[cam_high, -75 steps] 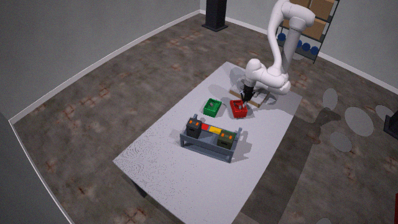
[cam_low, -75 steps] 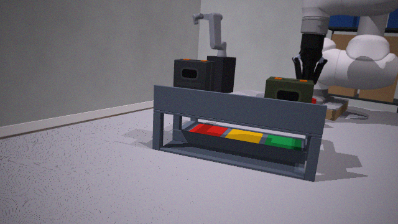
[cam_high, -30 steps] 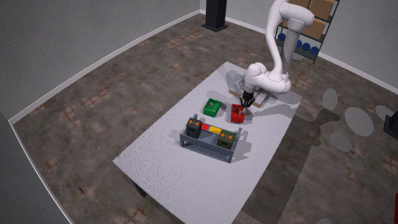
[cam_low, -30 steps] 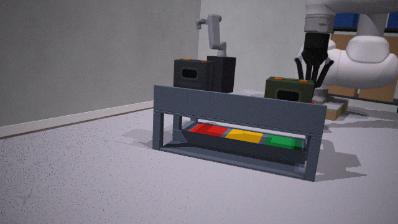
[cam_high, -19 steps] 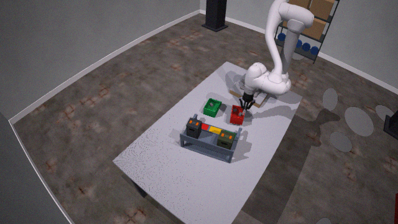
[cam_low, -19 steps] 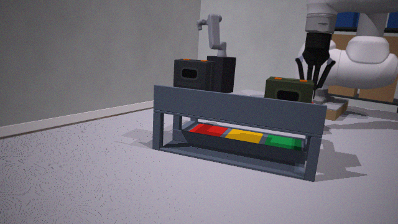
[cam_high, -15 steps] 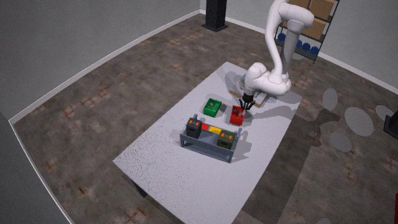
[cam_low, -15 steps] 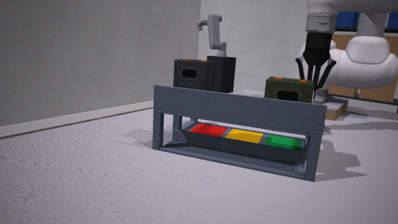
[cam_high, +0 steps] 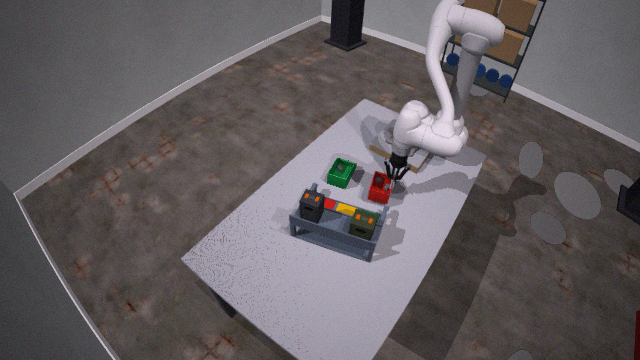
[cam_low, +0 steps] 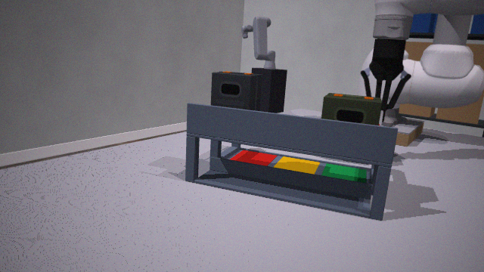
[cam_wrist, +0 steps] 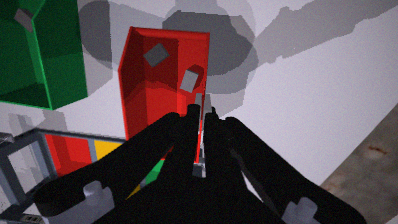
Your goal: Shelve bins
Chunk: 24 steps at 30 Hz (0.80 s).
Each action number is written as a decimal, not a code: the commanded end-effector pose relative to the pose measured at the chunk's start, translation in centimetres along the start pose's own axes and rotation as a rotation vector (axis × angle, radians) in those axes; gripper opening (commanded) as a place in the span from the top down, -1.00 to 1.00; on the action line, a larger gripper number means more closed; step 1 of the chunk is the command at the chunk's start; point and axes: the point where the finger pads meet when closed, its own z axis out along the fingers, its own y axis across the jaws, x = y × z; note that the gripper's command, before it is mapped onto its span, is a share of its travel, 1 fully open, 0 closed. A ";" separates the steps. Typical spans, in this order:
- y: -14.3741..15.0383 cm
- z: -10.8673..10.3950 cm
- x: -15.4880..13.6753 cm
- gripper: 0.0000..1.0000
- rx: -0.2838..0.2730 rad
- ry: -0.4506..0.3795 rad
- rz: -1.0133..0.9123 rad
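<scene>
The red bin (cam_high: 380, 188) (cam_wrist: 155, 95) is behind the grey shelf (cam_high: 330, 239) (cam_low: 291, 132), with two grey parts (cam_wrist: 156, 54) inside. My gripper (cam_high: 392, 183) (cam_wrist: 202, 102) (cam_low: 385, 109) is shut on the red bin's thin right wall, fingers pointing down. The green bin (cam_high: 341, 173) (cam_wrist: 35, 55) stands on the table to the left of the red one, apart from it. The shelf's lower board shows a red mark (cam_low: 253, 156) (cam_wrist: 67, 152), a yellow mark (cam_low: 296, 165) (cam_high: 346, 209) and a green mark (cam_low: 344, 171). In the exterior view the red bin is hidden behind the shelf.
A black box (cam_high: 311, 205) (cam_low: 231, 90) and an olive box (cam_high: 364, 224) (cam_low: 351, 109) stand on the shelf's low top board. A flat wooden block (cam_high: 419, 164) (cam_low: 408, 136) lies behind the bins under the arm. The table edge is close on the right.
</scene>
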 end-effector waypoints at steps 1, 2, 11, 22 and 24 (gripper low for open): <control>0.0 0.0 -0.3 0.80 0.000 0.000 0.013; 0.1 0.0 -0.4 0.80 0.000 0.000 0.016; 0.1 0.0 -0.8 0.80 0.000 0.000 0.034; 0.1 0.0 -1.0 0.80 0.000 0.000 0.039; 0.1 0.0 -1.0 0.80 0.000 0.000 0.040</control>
